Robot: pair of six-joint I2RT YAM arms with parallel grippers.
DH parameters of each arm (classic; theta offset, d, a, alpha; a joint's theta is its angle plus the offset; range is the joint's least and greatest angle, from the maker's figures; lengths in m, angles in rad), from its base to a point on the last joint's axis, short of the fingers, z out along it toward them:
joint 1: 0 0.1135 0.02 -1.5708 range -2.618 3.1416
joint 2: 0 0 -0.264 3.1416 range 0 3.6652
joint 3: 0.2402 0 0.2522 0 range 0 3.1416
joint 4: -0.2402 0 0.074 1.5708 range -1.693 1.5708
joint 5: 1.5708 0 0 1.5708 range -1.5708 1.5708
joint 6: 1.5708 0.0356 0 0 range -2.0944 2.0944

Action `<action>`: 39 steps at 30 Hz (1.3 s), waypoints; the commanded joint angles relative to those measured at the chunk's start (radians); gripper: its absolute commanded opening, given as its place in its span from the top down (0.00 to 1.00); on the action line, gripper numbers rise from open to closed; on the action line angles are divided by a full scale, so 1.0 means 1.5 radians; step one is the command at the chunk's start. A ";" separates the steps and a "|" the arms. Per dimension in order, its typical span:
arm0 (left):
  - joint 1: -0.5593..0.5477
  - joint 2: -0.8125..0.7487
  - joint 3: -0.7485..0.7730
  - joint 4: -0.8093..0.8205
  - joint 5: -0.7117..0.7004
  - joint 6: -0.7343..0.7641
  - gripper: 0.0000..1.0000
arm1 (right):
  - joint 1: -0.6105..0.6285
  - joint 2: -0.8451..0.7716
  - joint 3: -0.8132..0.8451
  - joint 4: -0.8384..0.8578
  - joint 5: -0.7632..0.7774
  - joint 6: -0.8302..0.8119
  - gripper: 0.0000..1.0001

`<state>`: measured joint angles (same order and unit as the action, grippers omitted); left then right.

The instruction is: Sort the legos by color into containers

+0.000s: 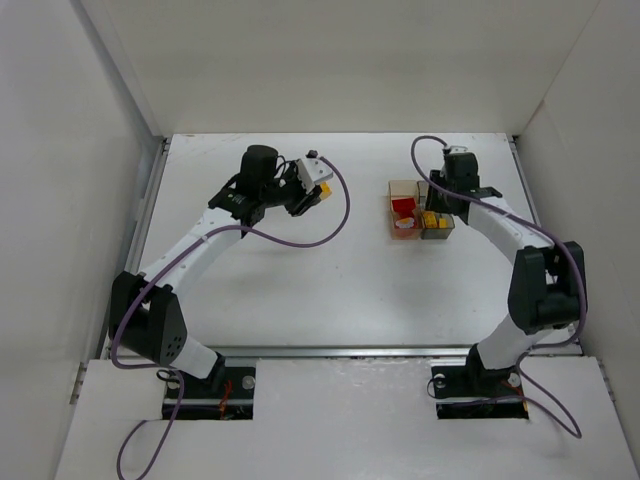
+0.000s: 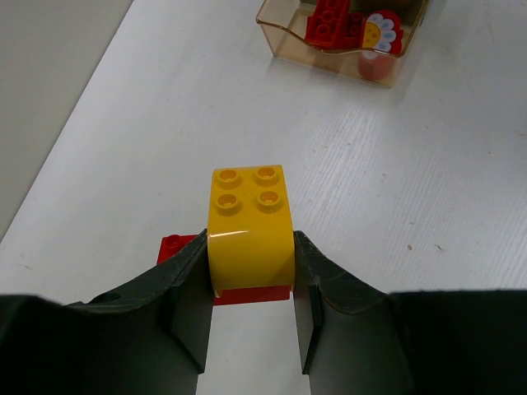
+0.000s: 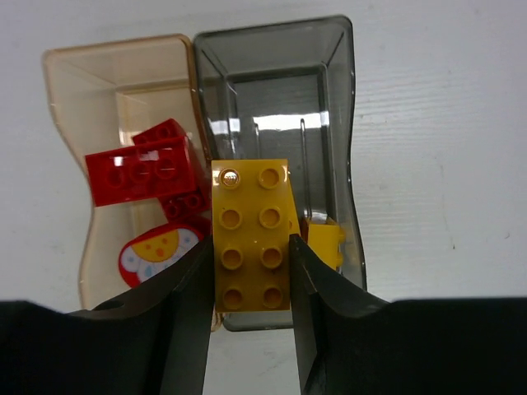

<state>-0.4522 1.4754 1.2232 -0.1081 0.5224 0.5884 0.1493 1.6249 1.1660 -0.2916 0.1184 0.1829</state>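
My left gripper (image 2: 250,251) is shut on a yellow lego (image 2: 249,216) with four studs, over the table left of centre (image 1: 322,188). A red lego (image 2: 176,247) shows just beneath it; whether the two are joined I cannot tell. My right gripper (image 3: 251,247) is shut on a long yellow lego (image 3: 251,234), held over the near end of the smoky grey container (image 3: 329,99). A smaller yellow lego (image 3: 328,243) lies inside that container. The amber container (image 3: 107,82) beside it holds red legos (image 3: 144,173) and a red piece with a printed flower (image 3: 156,255).
The joined containers (image 1: 405,190) stand right of the table's centre, under the right gripper (image 1: 438,205). White walls close in the table on the left, back and right. The left arm's purple cable (image 1: 340,215) loops out toward the middle.
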 commanded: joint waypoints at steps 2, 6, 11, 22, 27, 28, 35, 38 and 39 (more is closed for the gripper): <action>0.001 -0.014 -0.003 0.024 0.011 -0.009 1.00 | -0.007 0.041 0.029 -0.012 0.037 -0.025 0.65; 0.001 -0.014 -0.003 0.024 0.011 -0.009 1.00 | -0.007 0.047 0.042 -0.012 0.015 -0.025 0.43; 0.001 -0.014 -0.003 0.024 0.011 -0.015 1.00 | -0.007 0.019 0.055 -0.018 0.039 -0.019 0.29; 0.001 -0.002 0.055 -0.054 0.158 0.055 1.00 | 0.088 -0.130 0.033 0.069 -0.465 -0.306 0.28; 0.001 0.012 0.093 -0.140 0.280 0.133 1.00 | 0.153 -0.145 0.033 0.076 -0.576 -0.431 0.28; 0.001 0.012 0.101 -0.140 0.289 0.133 1.00 | 0.170 -0.136 0.042 0.076 -0.583 -0.437 0.28; 0.001 0.012 0.113 -0.165 0.351 0.156 1.00 | 0.229 -0.096 0.082 0.082 -0.615 -0.459 0.28; 0.001 0.012 0.113 -0.178 0.357 0.165 1.00 | 0.238 -0.090 0.097 0.088 -0.608 -0.459 0.28; 0.001 0.012 0.113 -0.186 0.357 0.173 1.00 | 0.246 -0.090 0.103 0.088 -0.614 -0.459 0.28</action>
<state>-0.4519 1.5032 1.3487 -0.3531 0.9852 0.7994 0.4915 1.4979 1.2545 -0.2157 -0.7471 -0.4721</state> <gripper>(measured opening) 0.334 0.723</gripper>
